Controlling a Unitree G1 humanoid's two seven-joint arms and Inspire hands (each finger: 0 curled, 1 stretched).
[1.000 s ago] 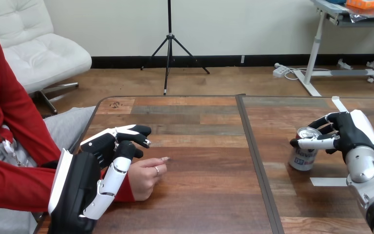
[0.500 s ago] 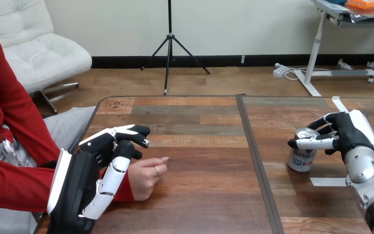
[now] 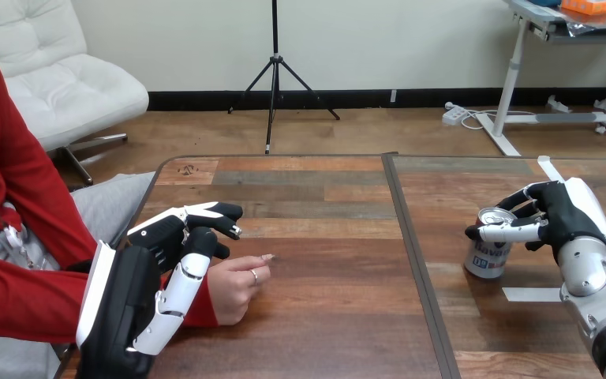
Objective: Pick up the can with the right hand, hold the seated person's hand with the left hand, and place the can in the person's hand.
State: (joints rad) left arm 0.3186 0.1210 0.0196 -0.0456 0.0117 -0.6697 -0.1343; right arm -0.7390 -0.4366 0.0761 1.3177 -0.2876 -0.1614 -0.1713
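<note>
Can (image 3: 489,257) standing upright on table (image 3: 331,316), right side, mid-depth. Thin metal, prob. light, slick, denting under hard squeeze (maybe liquid inside, so worth keeping level). Best gripping round mid-body w/ moderate force. R hand (image 3: 562,212) clamping round can's upper part, thumb crossing near side. L hand (image 3: 130,296) hovering by person's hand (image 3: 237,286), near left; not gripping.

Bench (image 3: 323,316) — wood-plank top, dark seam (image 3: 410,260) left of the right hand (image 3: 568,215). Beyond: wood floor (image 3: 363,130), pale wall (image 3: 410,39), white chair (image 3: 55,87) beyond the left hand (image 3: 126,304) — black tripod (image 3: 274,71) further right.
</note>
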